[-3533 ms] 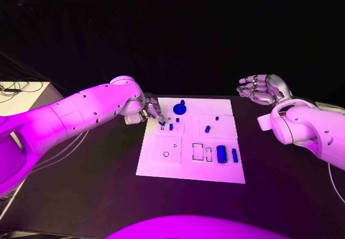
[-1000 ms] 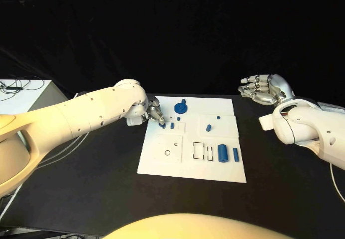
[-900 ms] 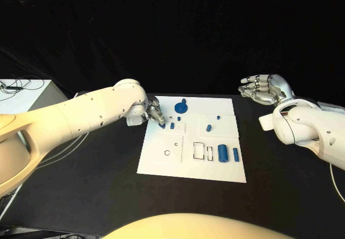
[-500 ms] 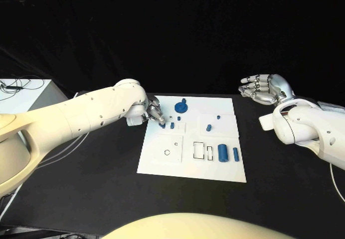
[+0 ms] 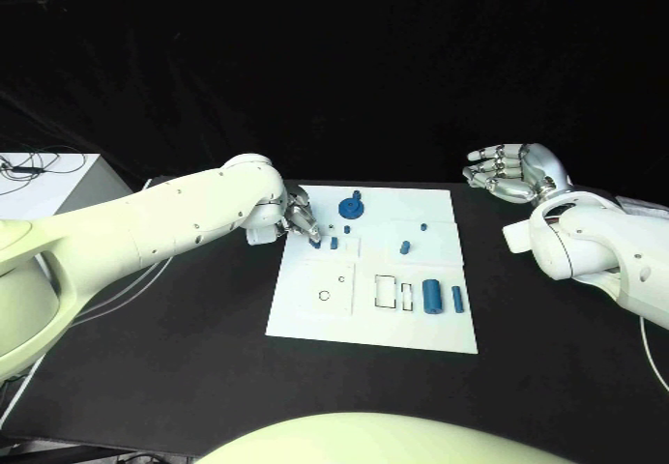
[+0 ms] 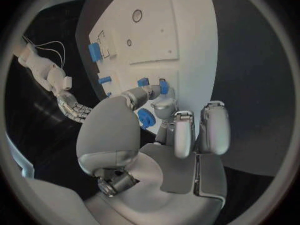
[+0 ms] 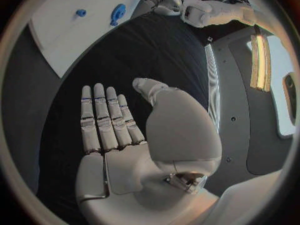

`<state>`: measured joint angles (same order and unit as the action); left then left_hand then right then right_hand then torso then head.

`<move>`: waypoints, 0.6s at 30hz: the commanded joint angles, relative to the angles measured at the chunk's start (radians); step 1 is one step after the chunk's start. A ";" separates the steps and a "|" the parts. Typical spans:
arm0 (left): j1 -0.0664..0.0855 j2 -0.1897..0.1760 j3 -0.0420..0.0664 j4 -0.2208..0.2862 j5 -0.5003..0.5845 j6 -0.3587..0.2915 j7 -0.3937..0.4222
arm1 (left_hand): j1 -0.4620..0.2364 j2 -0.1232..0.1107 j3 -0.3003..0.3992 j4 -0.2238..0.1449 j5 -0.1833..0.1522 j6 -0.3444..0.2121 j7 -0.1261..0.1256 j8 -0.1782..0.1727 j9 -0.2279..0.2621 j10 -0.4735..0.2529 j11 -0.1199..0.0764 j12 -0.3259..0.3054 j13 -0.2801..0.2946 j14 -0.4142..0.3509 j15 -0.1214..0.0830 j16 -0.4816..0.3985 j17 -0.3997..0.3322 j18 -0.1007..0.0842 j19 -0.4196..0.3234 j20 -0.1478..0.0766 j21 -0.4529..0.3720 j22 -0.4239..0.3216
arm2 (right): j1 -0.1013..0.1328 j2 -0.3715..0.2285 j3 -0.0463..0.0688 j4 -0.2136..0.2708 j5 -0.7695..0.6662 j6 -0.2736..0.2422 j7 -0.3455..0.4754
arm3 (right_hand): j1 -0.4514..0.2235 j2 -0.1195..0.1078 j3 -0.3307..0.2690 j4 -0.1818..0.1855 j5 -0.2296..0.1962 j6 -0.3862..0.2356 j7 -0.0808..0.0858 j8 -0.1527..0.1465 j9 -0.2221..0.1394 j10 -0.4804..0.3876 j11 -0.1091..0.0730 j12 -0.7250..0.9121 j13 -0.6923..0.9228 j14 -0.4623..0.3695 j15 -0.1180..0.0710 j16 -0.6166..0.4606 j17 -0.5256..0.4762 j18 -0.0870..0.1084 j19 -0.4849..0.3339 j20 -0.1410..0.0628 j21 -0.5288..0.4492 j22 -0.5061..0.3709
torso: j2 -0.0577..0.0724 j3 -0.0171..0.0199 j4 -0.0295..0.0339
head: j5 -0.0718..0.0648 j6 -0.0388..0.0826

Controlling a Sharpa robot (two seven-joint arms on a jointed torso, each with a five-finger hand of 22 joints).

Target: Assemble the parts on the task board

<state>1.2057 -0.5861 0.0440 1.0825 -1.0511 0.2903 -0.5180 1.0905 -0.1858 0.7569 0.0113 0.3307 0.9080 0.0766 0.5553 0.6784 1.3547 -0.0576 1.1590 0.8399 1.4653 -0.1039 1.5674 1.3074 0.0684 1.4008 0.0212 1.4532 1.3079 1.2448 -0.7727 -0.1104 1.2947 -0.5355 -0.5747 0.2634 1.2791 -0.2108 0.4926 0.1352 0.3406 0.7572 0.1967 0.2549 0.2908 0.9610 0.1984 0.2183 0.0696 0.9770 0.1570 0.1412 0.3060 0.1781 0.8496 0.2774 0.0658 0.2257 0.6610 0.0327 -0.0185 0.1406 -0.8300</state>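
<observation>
Currently the left robot hand (image 5: pixel 296 219) works at the task board's (image 5: pixel 372 327) far-left corner, fingertips pinching a small blue part (image 6: pixel 163 86) beside a second peg (image 5: pixel 334 245). Keep it upright over its hole and press straight down. Further right, loose parts (image 5: pixel 432 296) wait; the right robot hand (image 5: pixel 510 173) hovers well apart, fingers spread, holding nothing.

Left hand (image 5: pixel 297 218) pinches a part (image 5: pixel 314 243) on task board (image 5: pixel 371 324).
</observation>
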 commanded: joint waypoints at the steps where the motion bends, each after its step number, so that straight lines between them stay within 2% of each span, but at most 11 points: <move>1: -0.003 0.001 -0.003 0.002 -0.011 0.012 -0.004 | 0.007 0.012 -0.010 0.001 -0.019 0.078 -0.073 0.136 0.297 0.003 -0.005 -0.003 -0.001 0.106 -0.006 0.003 0.263 -0.011 0.000 -0.006 -0.007 0.031 | 0.000 0.000 0.000 0.002 -0.002 0.014 0.007 | -0.011 0.000 -0.006 0.002 0.003 -0.003 0.071 -0.003 -0.001 -0.001 0.004 -0.003 -0.001 -0.001 0.005 -0.004 -0.001 0.005 -0.010 0.000 -0.003 -0.001 | 0.000 -0.0004 -0.0004 | 0.000 0.001; 10: -0.003 0.001 -0.005 0.001 -0.017 0.030 -0.005 | 0.004 0.010 -0.017 0.004 -0.032 0.081 -0.073 0.135 0.301 0.001 -0.005 -0.007 -0.009 0.106 -0.005 0.003 0.263 -0.011 0.001 -0.006 -0.007 0.033 | 0.000 -0.001 0.000 0.003 -0.002 0.015 0.006 | -0.011 0.000 -0.006 0.002 0.003 -0.003 0.071 -0.003 -0.001 -0.001 0.004 -0.003 -0.001 -0.001 0.005 -0.004 -0.001 0.005 -0.010 0.000 -0.003 -0.001 | 0.000 -0.0006 0.0002 | 0.000 0.000; 12: -0.003 0.001 -0.005 0.001 -0.015 0.032 -0.005 | 0.003 0.010 -0.022 0.005 -0.034 0.092 -0.076 0.140 0.305 0.012 -0.007 0.012 0.026 0.106 -0.006 0.003 0.263 -0.011 0.002 -0.006 -0.007 0.034 | 0.000 -0.001 0.000 0.003 -0.002 0.016 0.006 | -0.010 0.001 -0.006 0.001 0.004 -0.003 0.071 -0.003 -0.002 -0.002 0.005 -0.003 -0.002 0.000 0.005 -0.004 -0.002 0.005 -0.010 0.000 -0.003 -0.003 | 0.000 -0.0006 0.0001 | 0.000 0.000; 18: -0.003 0.000 -0.005 0.001 -0.014 0.029 -0.005 | 0.006 0.010 -0.022 0.004 -0.031 0.096 -0.078 0.141 0.308 0.013 -0.009 0.014 0.029 0.106 -0.007 0.003 0.263 -0.011 0.002 -0.006 -0.007 0.034 | 0.000 -0.002 0.000 0.003 -0.002 0.016 0.006 | -0.010 0.001 -0.006 0.001 0.004 -0.003 0.071 -0.003 -0.002 -0.002 0.005 -0.003 -0.002 0.000 0.005 -0.004 -0.002 0.005 -0.010 0.000 -0.003 -0.003 | 0.000 -0.0005 -0.0004 | 0.001 0.002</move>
<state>1.2067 -0.5866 0.0421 1.0828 -1.0578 0.2952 -0.5180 1.0939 -0.1825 0.7393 0.0181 0.3020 0.9205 0.0786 0.5554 0.6784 1.3620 -0.0644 1.1695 0.8687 1.4652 -0.1038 1.5674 1.3074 0.0684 1.4008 0.0213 1.4493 1.3078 1.2448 -0.7741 -0.1104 1.2955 -0.5355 -0.5729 0.2627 1.2791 -0.2107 0.4926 0.1353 0.3405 0.7572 0.1967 0.2549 0.2909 0.9610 0.1983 0.2183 0.0688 0.9770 0.1570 0.1412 0.3047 0.1781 0.8460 0.2809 0.0658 0.2234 0.6610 0.0321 -0.0186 0.1416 -0.8288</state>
